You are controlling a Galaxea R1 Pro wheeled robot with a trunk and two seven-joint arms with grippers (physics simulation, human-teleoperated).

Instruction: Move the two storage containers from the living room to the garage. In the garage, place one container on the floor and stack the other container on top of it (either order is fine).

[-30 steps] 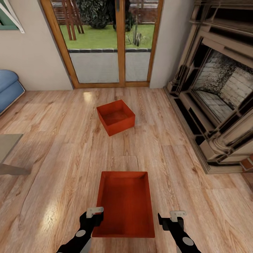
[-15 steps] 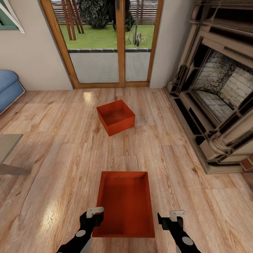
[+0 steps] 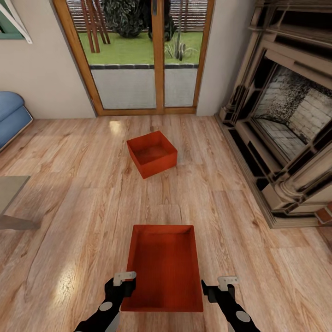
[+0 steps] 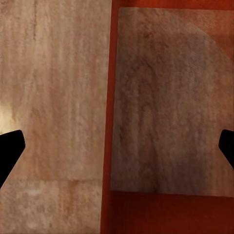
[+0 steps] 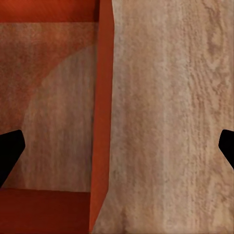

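From the head view, the near storage container (image 3: 164, 267) sits on the light wood plank floor (image 3: 69, 193) right in front of the robot, long side running away from it; the left gripper (image 3: 123, 282) hangs over its left wall near the front corner, the right gripper (image 3: 216, 287) just beside its right wall; the far storage container (image 3: 151, 153) stands well apart, turned at an angle, between the near one and the wood-framed glass doors (image 3: 138, 55); a fireplace (image 3: 286, 120) fills the right wall and a blue sofa (image 3: 11, 113) peeks in at the left.

The left wrist view adds what the head cannot: the left gripper (image 4: 117, 146) is spread wide, its dark fingertips (image 4: 9, 146) at both edges straddling the container's thin wall (image 4: 108, 122), plank floor on one side and the box's inside on the other; it holds nothing.

The right wrist view shows the right gripper (image 5: 117, 146) likewise wide apart and empty, fingertips (image 5: 9, 148) either side of the orange-red wall (image 5: 101, 122), with bare planks beyond.
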